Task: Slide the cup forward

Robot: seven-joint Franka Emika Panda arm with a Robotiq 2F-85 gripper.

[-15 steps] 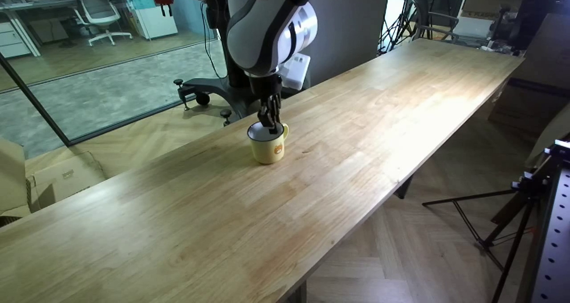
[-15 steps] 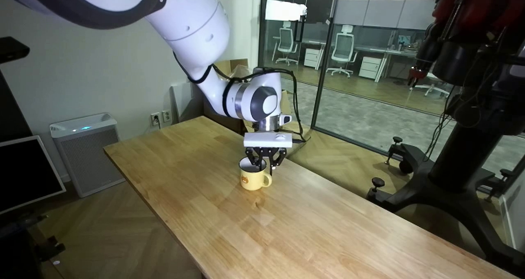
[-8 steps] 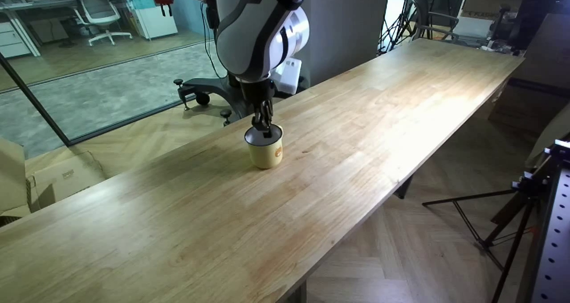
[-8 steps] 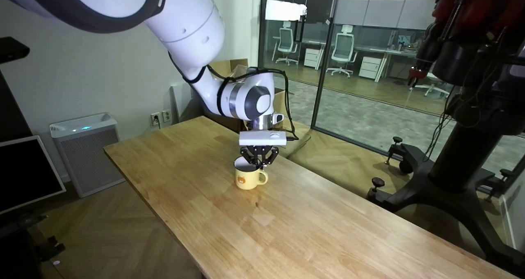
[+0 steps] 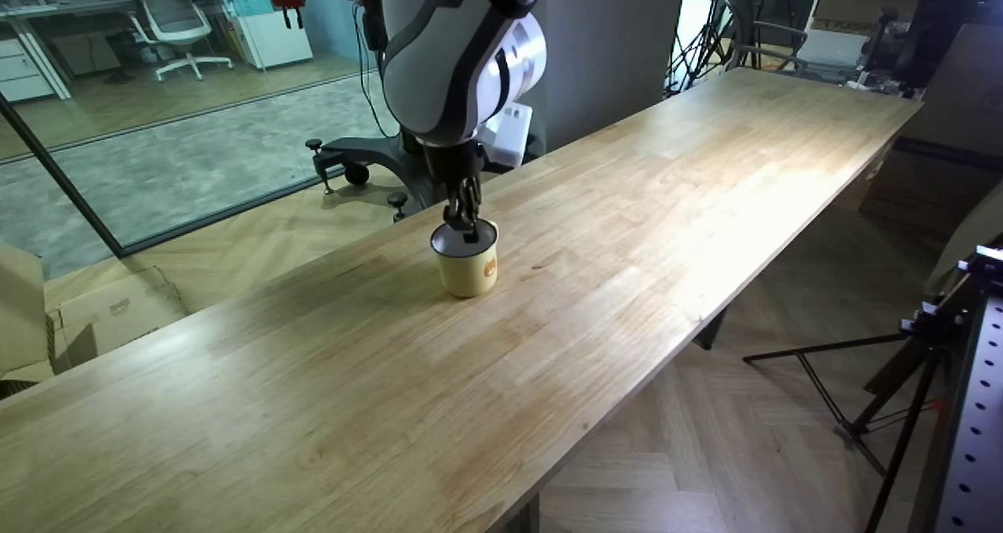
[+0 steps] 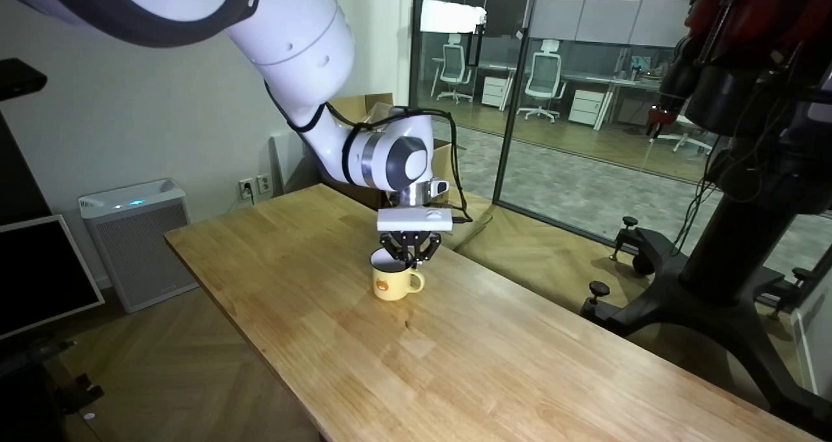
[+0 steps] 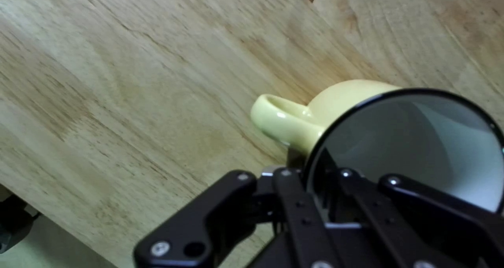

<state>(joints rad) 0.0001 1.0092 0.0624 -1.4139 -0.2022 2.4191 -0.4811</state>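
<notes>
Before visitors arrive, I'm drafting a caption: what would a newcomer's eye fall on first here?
Probably the yellow cup, upright on the long wooden table, with the black gripper closed on it near the handle. Next, perhaps, the big white arm, spanning an exterior view from upper left to middle.
</notes>
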